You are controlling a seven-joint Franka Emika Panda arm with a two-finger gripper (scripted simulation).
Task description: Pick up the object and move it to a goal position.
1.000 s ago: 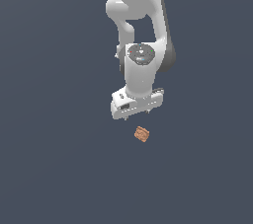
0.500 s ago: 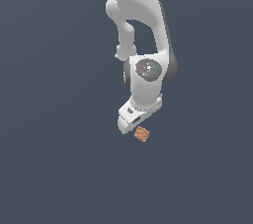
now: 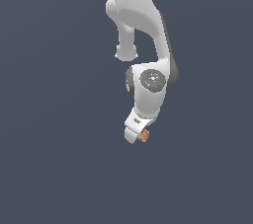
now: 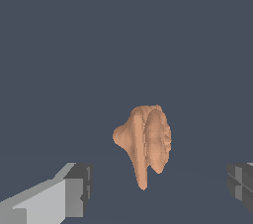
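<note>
The object (image 3: 144, 136) is a tiny orange-brown block on the dark grey floor, partly covered by my white gripper (image 3: 137, 137) in the exterior view. The wrist view shows the object (image 4: 146, 139) as a mottled, irregular orange-brown lump lying between and just beyond my fingers. One grey fingertip (image 4: 76, 191) and the other fingertip (image 4: 241, 181) stand far apart on either side of it, neither touching it. My gripper (image 4: 159, 184) is open and holds nothing.
The white arm (image 3: 143, 25) reaches down from the upper edge of the exterior view, its wrist joint (image 3: 152, 81) just above the gripper. Everything around is a plain dark grey surface (image 3: 54, 159).
The arm has come down and the hand has turned, bringing the gripper from above the object to right at it. The object has stayed in place.
</note>
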